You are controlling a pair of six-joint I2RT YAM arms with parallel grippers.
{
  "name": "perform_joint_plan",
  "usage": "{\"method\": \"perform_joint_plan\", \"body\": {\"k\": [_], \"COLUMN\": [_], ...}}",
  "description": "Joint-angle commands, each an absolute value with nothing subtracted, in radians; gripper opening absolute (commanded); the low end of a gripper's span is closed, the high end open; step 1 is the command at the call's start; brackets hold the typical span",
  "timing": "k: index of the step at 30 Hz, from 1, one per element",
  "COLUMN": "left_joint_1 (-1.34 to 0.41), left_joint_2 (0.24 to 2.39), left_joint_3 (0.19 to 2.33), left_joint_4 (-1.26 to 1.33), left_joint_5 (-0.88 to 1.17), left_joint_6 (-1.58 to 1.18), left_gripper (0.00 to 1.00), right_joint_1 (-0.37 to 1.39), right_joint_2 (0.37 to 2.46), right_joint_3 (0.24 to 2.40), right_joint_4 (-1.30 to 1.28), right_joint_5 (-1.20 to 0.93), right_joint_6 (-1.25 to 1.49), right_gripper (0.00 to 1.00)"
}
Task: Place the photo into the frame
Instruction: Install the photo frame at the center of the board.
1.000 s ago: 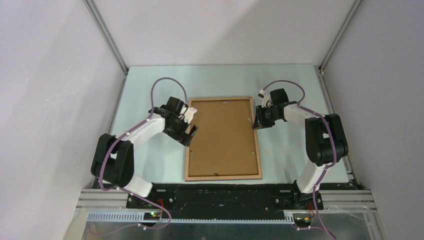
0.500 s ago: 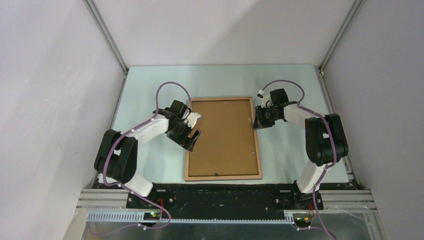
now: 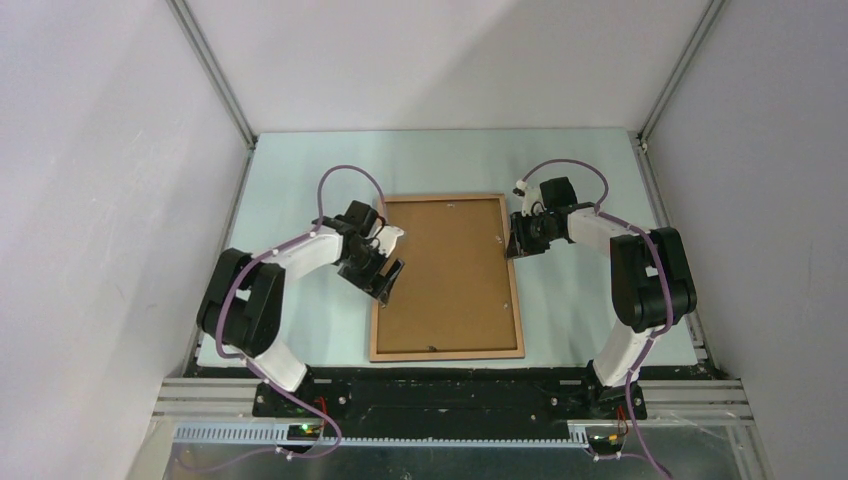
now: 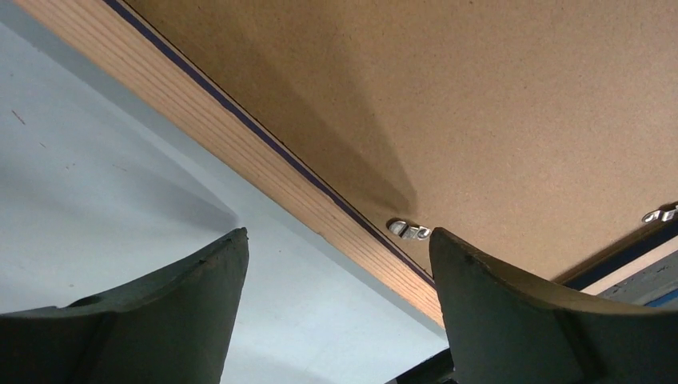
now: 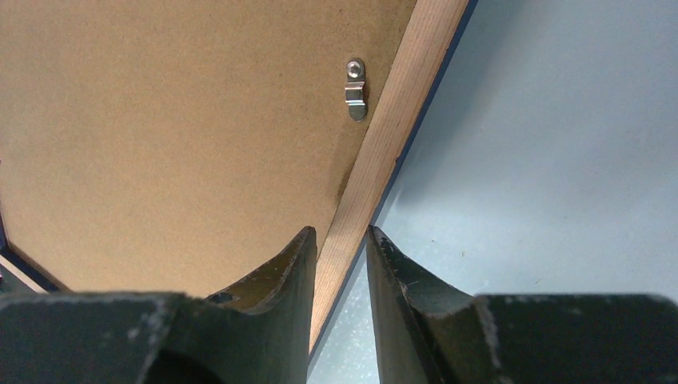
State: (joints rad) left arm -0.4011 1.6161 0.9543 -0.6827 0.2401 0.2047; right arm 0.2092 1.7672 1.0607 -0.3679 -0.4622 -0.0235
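Moved since a second ago: your left gripper (image 3: pixel 391 258), slid toward 6 o'clock along the frame (image 3: pixel 446 353), jaws wide astride its 9 o'clock rail. Your right gripper (image 3: pixel 513 240): pinching the 3 o'clock rail. Frame location: flat, mid-tabletop (image 3: pixel 290 180).

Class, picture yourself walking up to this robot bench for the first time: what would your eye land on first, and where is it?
A large frame lies back side up in the middle of the pale table, its brown backing board filling it. The right gripper pinches the frame's right rail near the far end, a finger on each side. The left gripper hangs open over the left rail, holding nothing.
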Motion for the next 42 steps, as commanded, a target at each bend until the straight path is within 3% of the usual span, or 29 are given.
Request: {"method": "perform_joint_plan", "body": {"k": [1,15,42], "left_joint_1": [-0.408,-0.407,-0.453], "left_joint_2": [1.635,1.656,1.597], "left_joint_3": [0.999,0.985,0.914], "left_joint_4": [-0.653,-0.649,-0.632], "left_joint_5": [0.254,0.228,0.131], "left_joint_6": [0.193,0.202,0.236], "left_gripper": [0.87,0.79,0.77], "right_joint_1": [0.214,0.202,0.184], "right_joint_2": [1.729,1.731,1.742], "right_joint_3": [1.079,1.079,1.080], "right_joint_4": [-0.340,-0.342,-0.336], "right_joint_5": [-0.494,-0.505,-0.524], "right_joint_6": [-0.040,-0.043,-0.034], "right_gripper": [0.34,0.33,0.33]}}
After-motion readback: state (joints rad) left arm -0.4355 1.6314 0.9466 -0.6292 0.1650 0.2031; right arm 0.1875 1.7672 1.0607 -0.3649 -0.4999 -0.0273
